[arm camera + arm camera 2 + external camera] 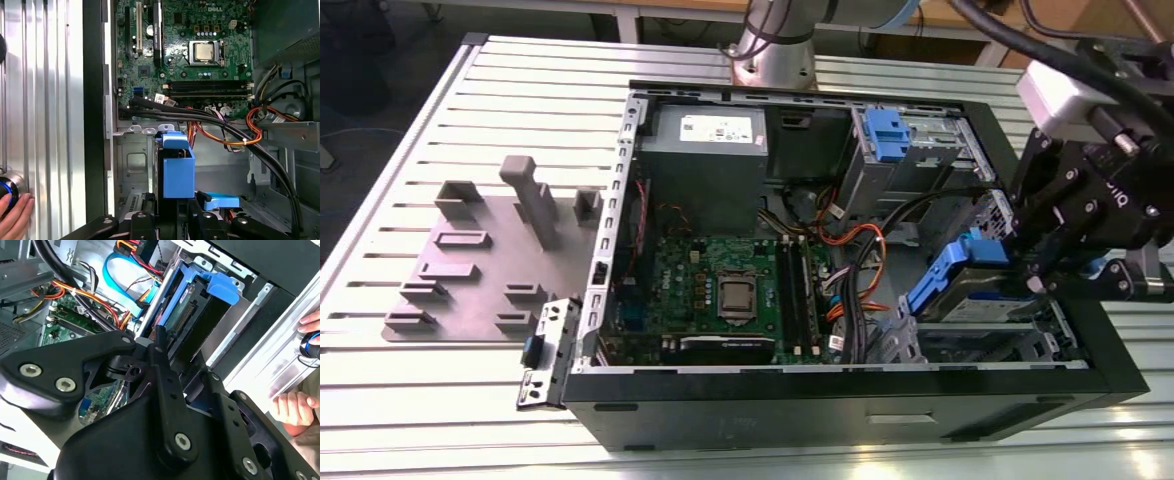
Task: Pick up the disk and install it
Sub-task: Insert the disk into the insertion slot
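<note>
The disk, silver with blue side rails, hangs tilted over the drive bay at the front corner of the open computer case, on the exterior view's right. My black gripper is shut on it from the right side. In the first wrist view the disk's blue end piece sticks out from between my fingers, above the grey bay floor. In the second wrist view the disk lies beyond my gripper, its connector edge facing me and a blue tab at its far end.
Black, orange and blue cables cross the case beside the bay, next to the motherboard. A blue clip with a perforated cage sits in the upper bay. A grey fixture plate lies left of the case. A person's hand rests by a button outside the case.
</note>
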Robot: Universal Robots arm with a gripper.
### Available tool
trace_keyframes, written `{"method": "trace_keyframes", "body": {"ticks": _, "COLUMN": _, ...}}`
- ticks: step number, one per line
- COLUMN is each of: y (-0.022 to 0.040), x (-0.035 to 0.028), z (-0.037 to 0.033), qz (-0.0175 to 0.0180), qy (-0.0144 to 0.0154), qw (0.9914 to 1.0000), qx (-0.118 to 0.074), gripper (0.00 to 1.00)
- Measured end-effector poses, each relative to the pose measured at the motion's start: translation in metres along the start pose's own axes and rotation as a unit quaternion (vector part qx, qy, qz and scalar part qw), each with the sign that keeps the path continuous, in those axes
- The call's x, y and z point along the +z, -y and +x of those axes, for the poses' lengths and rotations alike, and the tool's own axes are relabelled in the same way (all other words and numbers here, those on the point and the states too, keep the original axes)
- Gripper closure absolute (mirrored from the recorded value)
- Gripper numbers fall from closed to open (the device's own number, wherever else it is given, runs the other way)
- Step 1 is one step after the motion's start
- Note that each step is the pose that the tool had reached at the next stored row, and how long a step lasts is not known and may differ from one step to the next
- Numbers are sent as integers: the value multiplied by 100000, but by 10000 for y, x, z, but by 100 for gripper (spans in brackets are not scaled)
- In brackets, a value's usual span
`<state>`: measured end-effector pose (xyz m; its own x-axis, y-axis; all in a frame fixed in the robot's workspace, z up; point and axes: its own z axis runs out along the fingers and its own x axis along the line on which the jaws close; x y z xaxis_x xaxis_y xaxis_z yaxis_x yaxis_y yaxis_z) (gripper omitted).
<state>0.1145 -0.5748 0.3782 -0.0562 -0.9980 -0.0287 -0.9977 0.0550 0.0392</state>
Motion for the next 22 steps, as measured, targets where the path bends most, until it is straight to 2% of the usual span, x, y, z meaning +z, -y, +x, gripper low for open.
{"method": "trace_keyframes", "body": {"ticks": 15, "y": 13, "x": 271, "z": 54, "qz": -9, "qy": -7, "qw": 100000, "qx": -2, "gripper": 65}}
{"method": "trace_keyframes", "body": {"ticks": 22, "y": 14, "x": 284, "z": 55, "qz": -31, "qy": -15, "qw": 100000, "qx": 8, "gripper": 65}}
